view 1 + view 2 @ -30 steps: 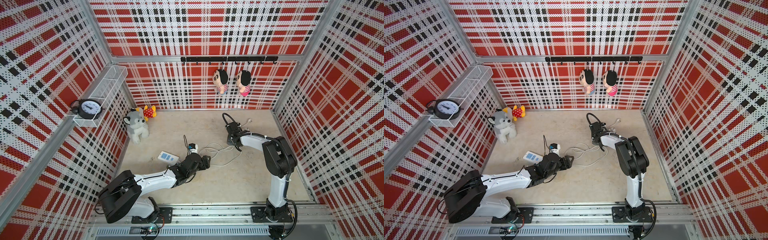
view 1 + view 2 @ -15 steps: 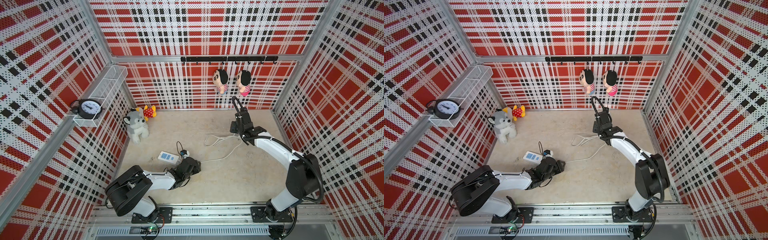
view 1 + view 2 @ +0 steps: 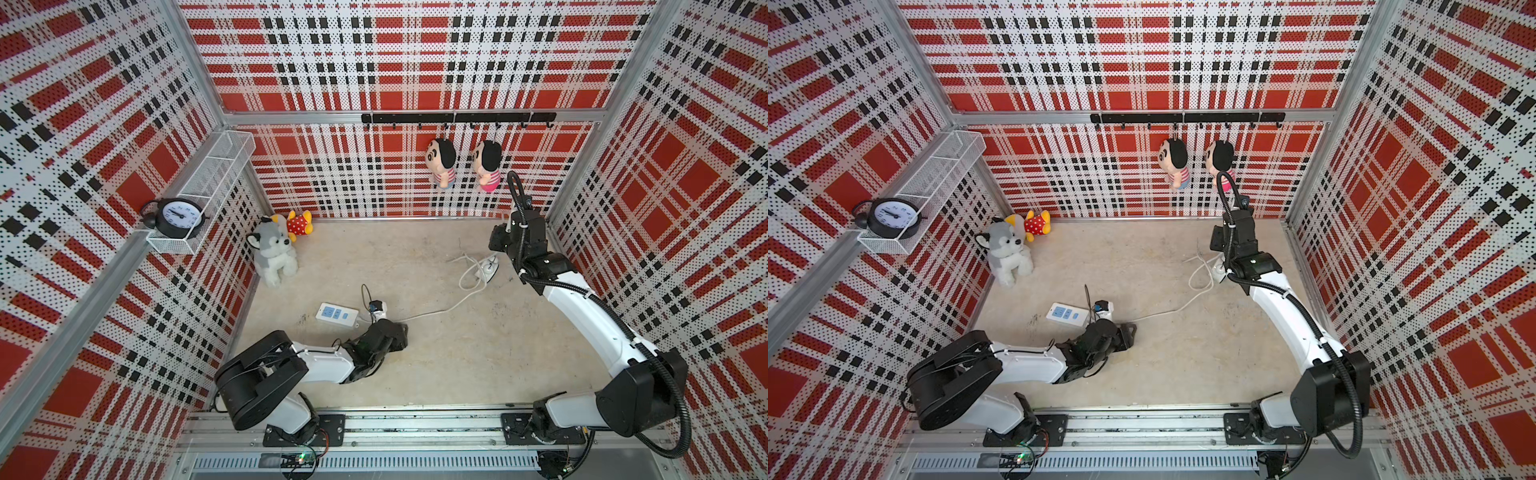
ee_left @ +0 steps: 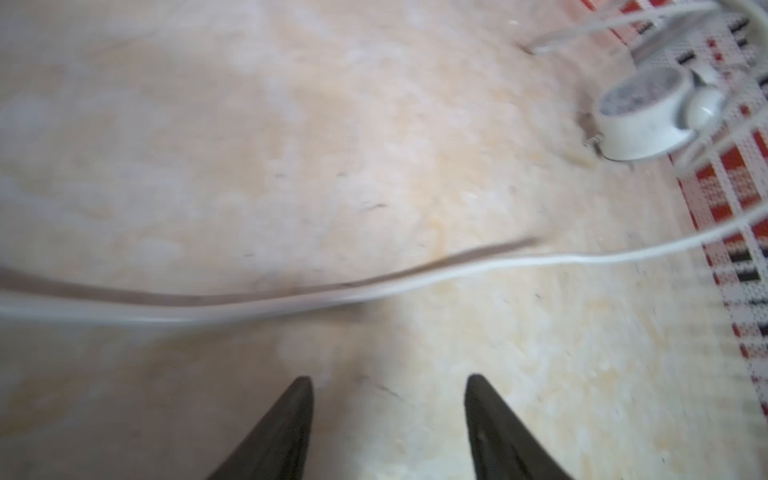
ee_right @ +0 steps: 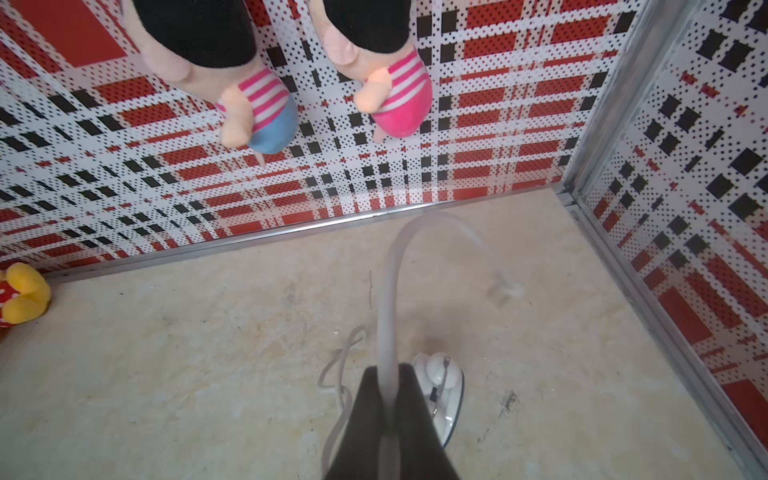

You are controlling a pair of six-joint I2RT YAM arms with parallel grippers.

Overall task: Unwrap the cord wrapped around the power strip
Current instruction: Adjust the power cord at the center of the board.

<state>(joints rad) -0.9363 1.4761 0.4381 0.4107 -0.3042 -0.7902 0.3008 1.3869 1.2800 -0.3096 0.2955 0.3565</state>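
Top views: clock (image 3: 178, 212) in wire basket (image 3: 222, 160); cord (image 3: 428, 316) trails from power strip (image 3: 336, 313).

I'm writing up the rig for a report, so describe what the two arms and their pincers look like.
Both arms have white shells with black joints: left arm, right arm. A ribbed black hose runs along the right arm; thin black wires loop at the left wrist. The left pincer and right pincer have black, tapered fingers.
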